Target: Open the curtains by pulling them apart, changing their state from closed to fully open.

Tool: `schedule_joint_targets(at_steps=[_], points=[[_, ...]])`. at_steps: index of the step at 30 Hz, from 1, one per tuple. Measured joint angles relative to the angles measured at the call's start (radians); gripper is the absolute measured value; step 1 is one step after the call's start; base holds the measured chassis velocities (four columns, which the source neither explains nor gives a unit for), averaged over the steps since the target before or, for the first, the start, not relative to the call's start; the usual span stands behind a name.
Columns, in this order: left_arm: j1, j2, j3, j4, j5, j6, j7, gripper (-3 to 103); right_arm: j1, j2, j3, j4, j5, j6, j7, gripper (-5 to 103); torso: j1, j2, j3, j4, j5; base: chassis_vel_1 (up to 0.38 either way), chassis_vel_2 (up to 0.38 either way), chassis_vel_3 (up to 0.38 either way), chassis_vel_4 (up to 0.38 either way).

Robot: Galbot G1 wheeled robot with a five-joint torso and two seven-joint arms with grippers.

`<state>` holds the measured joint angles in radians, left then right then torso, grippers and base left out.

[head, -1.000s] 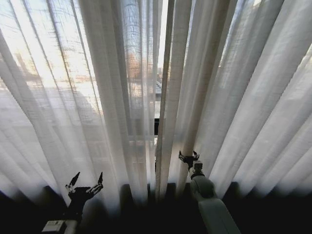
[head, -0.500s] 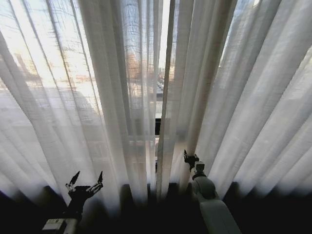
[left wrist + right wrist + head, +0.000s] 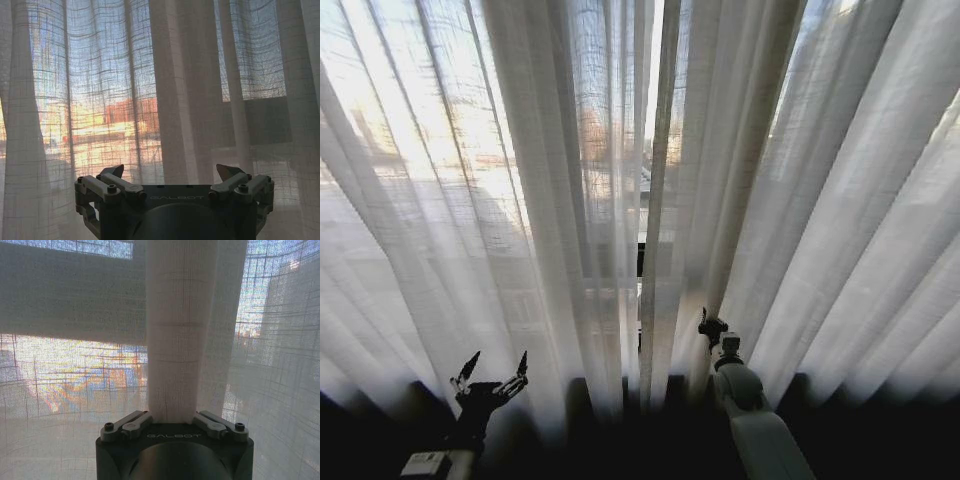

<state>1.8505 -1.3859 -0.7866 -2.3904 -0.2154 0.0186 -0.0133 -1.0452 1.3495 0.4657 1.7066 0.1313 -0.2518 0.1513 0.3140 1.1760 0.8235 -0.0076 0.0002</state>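
Right gripper [image 3: 705, 322] has gone from spread a second ago to pinched on a fold of the right curtain panel [image 3: 840, 190], near the centre seam; the right wrist view shows that pleat [image 3: 172, 340] running down between the closed-in fingers [image 3: 131, 424]. Left gripper [image 3: 488, 372] stays spread, low by the left curtain panel [image 3: 430, 200], touching no fabric. Curtains hang closed across the window except a narrow centre slit [image 3: 642, 262]. Judgement: grasp made, pull not yet begun.
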Motion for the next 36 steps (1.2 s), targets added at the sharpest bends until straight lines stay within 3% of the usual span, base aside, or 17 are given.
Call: schedule_joint_targets(at_steps=[16, 36], points=[[0.002, 0.001, 0.003, 0.001, 0.000, -0.006, 0.002, 100, -0.006, -0.003, 0.007, 0.017, 0.031, -0.025, 0.008, 0, 0.000, 0.000, 0.000, 0.0002, -0.0002, -0.032, -0.046, 0.031, 0.040], [0.010, 0.000, 0.003, -0.004, 0.002, -0.018, 0.004, 100, -0.011, -0.007, 0.014, 0.027, 0.033, -0.024, 0.014, 0, 0.000, 0.000, 0.000, 0.0001, -0.0001, -0.266, -0.297, 0.263, 0.296]])
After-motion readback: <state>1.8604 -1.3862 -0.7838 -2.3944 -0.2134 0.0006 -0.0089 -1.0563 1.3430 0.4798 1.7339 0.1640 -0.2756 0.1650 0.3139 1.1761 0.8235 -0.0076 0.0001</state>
